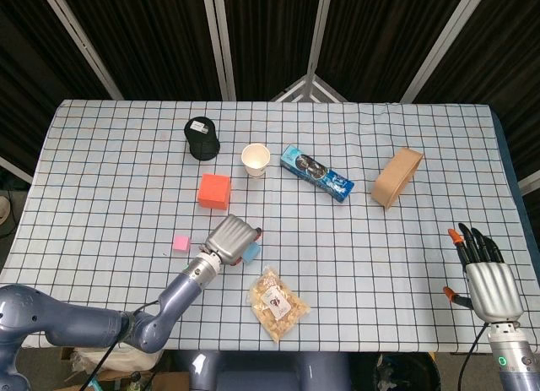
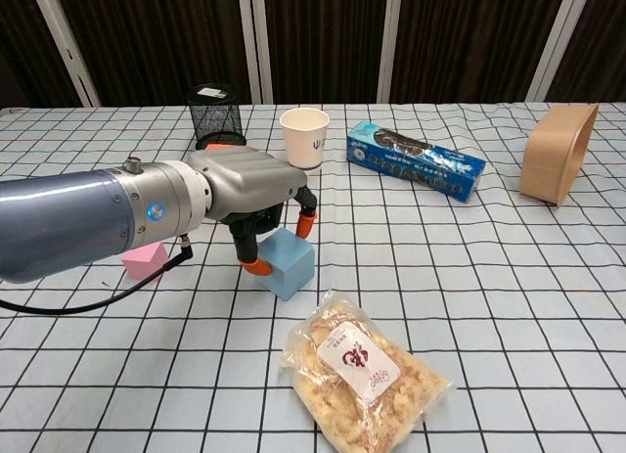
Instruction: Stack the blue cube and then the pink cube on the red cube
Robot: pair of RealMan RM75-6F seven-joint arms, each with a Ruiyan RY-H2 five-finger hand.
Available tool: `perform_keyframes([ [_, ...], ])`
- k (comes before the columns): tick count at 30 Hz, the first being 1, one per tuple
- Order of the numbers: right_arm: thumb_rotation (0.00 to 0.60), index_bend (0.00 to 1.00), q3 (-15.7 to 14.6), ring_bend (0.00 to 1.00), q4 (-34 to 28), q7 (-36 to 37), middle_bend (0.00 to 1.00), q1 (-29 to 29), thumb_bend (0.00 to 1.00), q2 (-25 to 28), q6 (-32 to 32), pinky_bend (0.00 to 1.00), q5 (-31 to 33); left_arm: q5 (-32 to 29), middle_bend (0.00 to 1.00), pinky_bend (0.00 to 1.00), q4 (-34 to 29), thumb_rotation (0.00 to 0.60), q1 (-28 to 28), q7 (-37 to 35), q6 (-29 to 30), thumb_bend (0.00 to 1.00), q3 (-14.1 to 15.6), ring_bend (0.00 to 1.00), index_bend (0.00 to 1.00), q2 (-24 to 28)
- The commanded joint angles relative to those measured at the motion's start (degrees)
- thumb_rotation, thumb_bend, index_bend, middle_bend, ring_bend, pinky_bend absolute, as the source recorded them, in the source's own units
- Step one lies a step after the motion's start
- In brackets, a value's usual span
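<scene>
Near the table's front edge, the left hand (image 2: 256, 201) grips the blue cube (image 2: 288, 262) on the checked cloth, pink cube (image 2: 145, 260) just left, red cube (image 1: 213, 191) farther back. The right hand (image 1: 484, 273) rests apart, fingers spread, holding nothing.

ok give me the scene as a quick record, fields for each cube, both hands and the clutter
blue cube: on the table, left robot hand's fingers around it
pink cube: on the table, left of the left robot hand
red cube: on the table, nothing stacked on it
left robot hand: over the blue cube, fingertips on its sides
right robot hand: at the near right of the table, holds nothing
clutter: mesh cup, paper cup, cookie box, snack bag, brown holder
</scene>
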Motion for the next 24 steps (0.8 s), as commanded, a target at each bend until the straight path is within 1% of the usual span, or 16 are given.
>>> perform_keyframes([
  [1,0.6,0.0,-0.03,0.0,0.03,0.02,0.0,0.03,0.11,-0.02,-0.06,0.13,-0.02,0.11,0.9,0.67,-0.24,0.6,-0.01,-0.14,0.07,0.26,-0.08,0.69,0.41,0.21],
  [13,0.6,0.0,0.02,0.0,0.1,0.23,0.0,0.07,0.11,-0.01,-0.32,0.13,0.32,-0.85,0.9,0.67,-1.08,0.6,-0.23,-0.08,-0.02,0.28,-0.06,0.69,0.44,0.91],
  [19,0.6,0.0,0.01,0.0,0.17,0.57,0.0,-0.03,0.11,0.09,-0.09,0.13,0.2,-2.65,0.89,0.67,-5.57,0.6,-0.65,1.72,2.46,0.28,-1.55,0.68,0.46,4.7],
  [24,0.6,0.0,-0.11,0.0,0.05,0.46,0.0,-0.04,0.11,0.08,0.05,0.13,-0.13,-11.2,0.89,0.67,-12.72,0.6,-2.5,7.4,7.21,0.29,-4.62,0.68,0.46,10.98],
])
